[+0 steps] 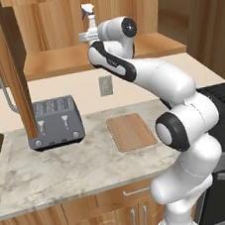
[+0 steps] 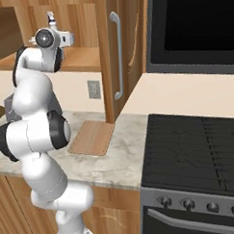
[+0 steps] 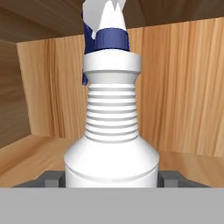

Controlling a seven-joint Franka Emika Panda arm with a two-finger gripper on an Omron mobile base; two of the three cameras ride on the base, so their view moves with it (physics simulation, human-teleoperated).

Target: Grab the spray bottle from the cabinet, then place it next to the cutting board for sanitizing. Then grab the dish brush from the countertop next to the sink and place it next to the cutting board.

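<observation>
Spray bottle [image 3: 111, 131] upright on cabinet [image 1: 58, 61] shelf, gripper [image 3: 111, 179] fingers flanking its body, grip not discernible

- The white arm rises from the base, bends at a dark elbow joint and reaches up and forward, its forearm slanting to the wrist.
- The wrist turns level, pointing the gripper [image 1: 86, 36] into the cabinet [image 1: 48, 22].
- The fingers [image 3: 51, 178] stand on either side of the spray bottle [image 3: 111, 131] body (contact cannot be judged).
</observation>
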